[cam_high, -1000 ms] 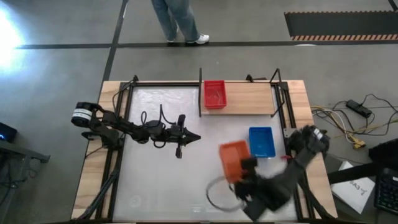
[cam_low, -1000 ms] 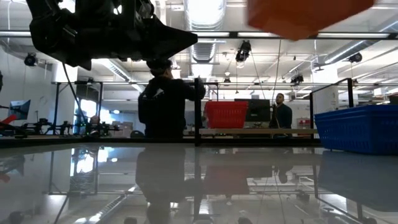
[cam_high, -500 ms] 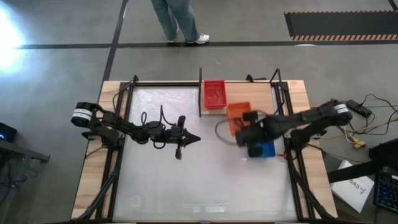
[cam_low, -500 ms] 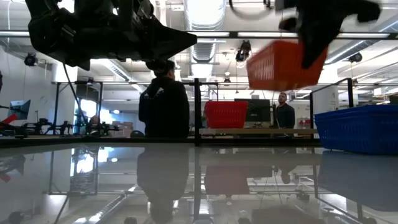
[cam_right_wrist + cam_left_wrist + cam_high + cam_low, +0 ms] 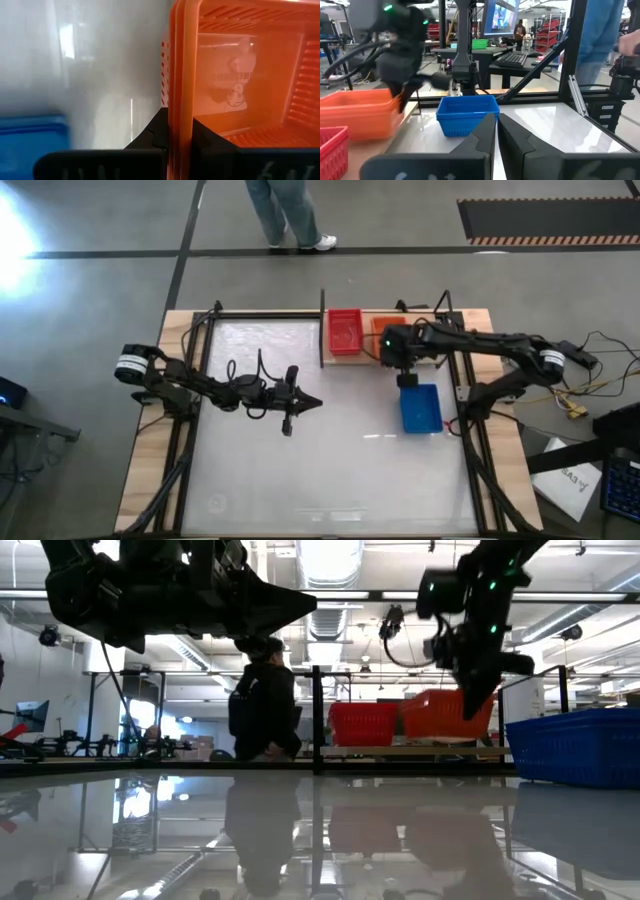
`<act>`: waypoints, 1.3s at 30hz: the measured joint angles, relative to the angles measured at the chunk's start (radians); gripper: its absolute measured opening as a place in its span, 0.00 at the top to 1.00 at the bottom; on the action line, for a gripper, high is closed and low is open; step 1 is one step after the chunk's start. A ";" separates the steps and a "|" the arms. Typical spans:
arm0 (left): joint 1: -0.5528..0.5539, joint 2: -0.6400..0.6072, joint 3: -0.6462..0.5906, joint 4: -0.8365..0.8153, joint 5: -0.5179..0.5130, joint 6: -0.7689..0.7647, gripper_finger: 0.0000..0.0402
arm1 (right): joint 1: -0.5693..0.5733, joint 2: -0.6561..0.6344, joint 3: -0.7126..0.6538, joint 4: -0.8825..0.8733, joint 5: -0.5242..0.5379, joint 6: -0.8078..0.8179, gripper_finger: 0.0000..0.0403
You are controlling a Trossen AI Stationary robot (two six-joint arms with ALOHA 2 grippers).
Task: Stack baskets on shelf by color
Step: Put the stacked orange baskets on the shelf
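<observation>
The right gripper (image 5: 392, 346), clamped on the orange basket's (image 5: 381, 332) rim, holds it over the shelf (image 5: 420, 338) just beside the red basket (image 5: 345, 331), the blue basket (image 5: 420, 408) waiting nearer on the desk (image 5: 300, 460).

From my station I see 1 person (image 5: 285, 215) in jeans and white shoes on the grey concrete floor (image 5: 100, 290) beyond the table's far edge; the low view shows that person (image 5: 264, 700) in dark clothing. A striped black floor mat (image 5: 545, 222) lies at the far right. Loose cables (image 5: 560, 380) sprawl on the floor to the right of the table. The white tabletop (image 5: 300, 450) reflects the ceiling lights. In the left wrist view, a keyboard (image 5: 512, 58) and a monitor (image 5: 500, 17) sit on a desk behind.
</observation>
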 joint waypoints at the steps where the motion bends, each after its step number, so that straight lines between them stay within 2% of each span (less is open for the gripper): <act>1: 0.000 0.000 0.000 0.000 0.000 0.000 0.99 | -0.022 0.016 0.000 0.009 0.000 -0.023 0.98; 7: 0.000 0.000 0.000 0.000 0.000 0.000 0.99 | -0.102 0.116 0.034 0.067 0.002 -0.098 0.98; 16: 0.000 0.000 0.000 0.000 0.000 0.000 0.99 | -0.123 0.207 0.134 0.077 -0.009 -0.107 0.98; 23: -0.001 0.000 0.000 -0.016 0.000 -0.001 0.99 | -0.121 0.218 0.176 0.063 -0.080 -0.075 0.97; 39: -0.005 0.000 0.000 -0.022 0.000 -0.004 0.99 | -0.121 0.215 0.150 0.034 -0.044 -0.015 0.97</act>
